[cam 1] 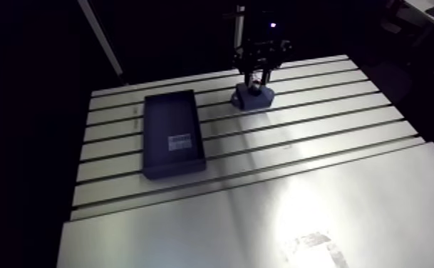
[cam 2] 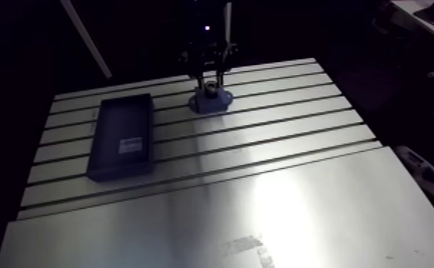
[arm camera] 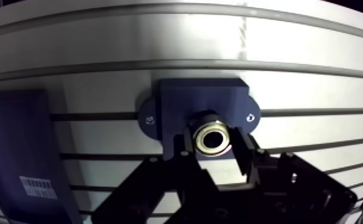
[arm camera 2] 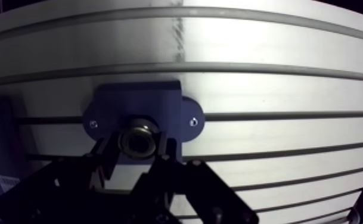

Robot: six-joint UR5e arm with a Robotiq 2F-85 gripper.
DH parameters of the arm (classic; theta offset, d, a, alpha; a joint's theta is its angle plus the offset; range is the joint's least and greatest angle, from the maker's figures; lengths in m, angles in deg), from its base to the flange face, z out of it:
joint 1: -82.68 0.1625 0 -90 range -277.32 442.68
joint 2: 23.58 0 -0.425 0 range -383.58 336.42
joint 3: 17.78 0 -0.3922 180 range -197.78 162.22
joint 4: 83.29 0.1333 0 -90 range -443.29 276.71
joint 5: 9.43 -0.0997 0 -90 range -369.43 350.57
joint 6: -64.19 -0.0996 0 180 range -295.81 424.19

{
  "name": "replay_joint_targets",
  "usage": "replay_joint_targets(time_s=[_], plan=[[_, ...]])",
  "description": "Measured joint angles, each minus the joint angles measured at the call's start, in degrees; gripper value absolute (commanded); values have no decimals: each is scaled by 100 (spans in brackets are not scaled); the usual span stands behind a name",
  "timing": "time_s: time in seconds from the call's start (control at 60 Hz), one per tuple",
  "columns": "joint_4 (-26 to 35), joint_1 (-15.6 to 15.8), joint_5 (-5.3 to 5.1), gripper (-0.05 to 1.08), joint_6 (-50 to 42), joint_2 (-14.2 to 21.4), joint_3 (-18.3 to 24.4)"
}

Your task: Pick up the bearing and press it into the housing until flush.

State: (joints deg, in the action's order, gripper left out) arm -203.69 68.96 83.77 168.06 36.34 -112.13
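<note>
Bearing (arm camera: 212,137): metal ring, pinched between the two fingers of the gripper (arm camera: 214,149), directly over the middle of the housing (arm camera: 198,98); seating depth cannot be told. Housing: blue block with side lugs, on the slotted table (arm camera: 160,36). Dark labelled box (cam 1: 173,135): well apart, flat on the table.

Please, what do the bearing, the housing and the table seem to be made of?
The bearing looks like polished metal: its ring shines bright. The housing seems matte dark-blue plastic, perhaps printed; it gives no glare. The table appears brushed aluminium, silvery with streaked reflections.
</note>
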Motion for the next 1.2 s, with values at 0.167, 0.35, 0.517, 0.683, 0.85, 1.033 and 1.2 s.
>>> replay_joint_targets(time_s=[0.167, 0.35, 0.517, 0.683, 0.85, 1.033, 1.2], plan=[[-4, 12, 2, 77, -2, -15, -10], [-5, 16, 6, 77, -2, -20, -15], [-5, 18, 8, 77, -2, -47, -17], [-5, 24, 9, 77, -2, -71, -18], [-5, 25, 7, 77, -3, -83, -17], [-5, 23, 3, 77, -8, -98, -18], [-5, 19, 1, 77, -10, -120, -17]])
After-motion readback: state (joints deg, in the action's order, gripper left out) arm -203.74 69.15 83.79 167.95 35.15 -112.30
